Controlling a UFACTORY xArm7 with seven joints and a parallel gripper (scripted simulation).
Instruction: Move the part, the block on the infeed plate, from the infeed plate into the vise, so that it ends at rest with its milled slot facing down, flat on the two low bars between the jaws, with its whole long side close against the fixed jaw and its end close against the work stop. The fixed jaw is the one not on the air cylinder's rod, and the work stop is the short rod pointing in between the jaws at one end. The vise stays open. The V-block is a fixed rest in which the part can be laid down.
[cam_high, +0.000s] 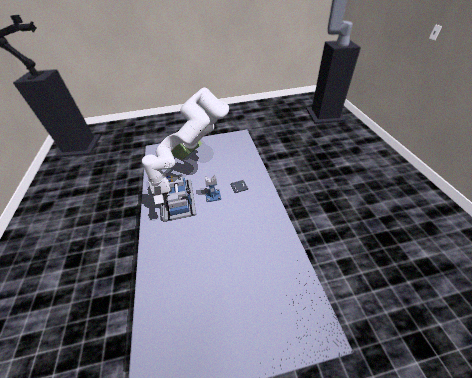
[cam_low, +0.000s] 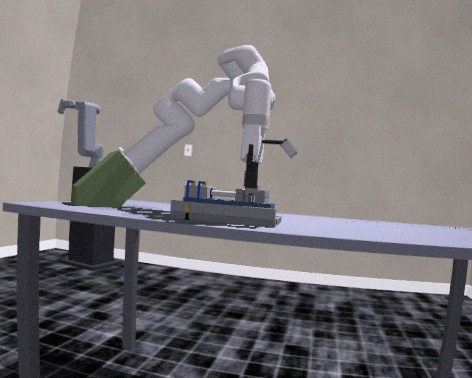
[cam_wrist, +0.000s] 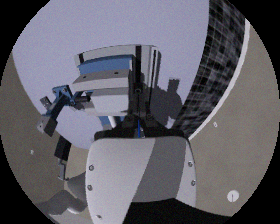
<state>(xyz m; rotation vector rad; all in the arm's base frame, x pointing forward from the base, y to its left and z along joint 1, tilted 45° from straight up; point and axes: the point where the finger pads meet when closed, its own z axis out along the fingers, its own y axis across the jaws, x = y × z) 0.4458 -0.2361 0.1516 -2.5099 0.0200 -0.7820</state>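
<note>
A long grey table (cam_high: 225, 300) stands on a dark tiled floor (cam_high: 390, 225). The things on it all sit up at its far end.

The vise (cam_low: 222, 212) is a low grey and blue block on the table. From the side, the claw (cam_low: 251, 186) points straight down and its tips are right at the top of the vise. Its fingers are squeezed all the way together and nothing is between them. In the wrist view the fingers are a dark narrow tip just beside the vise's shiny metal parts (cam_wrist: 119, 78).

The part is too small to pick out for sure. It cannot be told if it lies in the vise.

Near the vise, the small V-block (cam_high: 213, 190) stands on a blue foot. A little further along is the flat dark infeed plate (cam_high: 239, 186), with nothing on top.

Behind them sits the arm's green base (cam_low: 107, 181), and the white arm (cam_low: 200, 100) bends up and over to the vise
</note>
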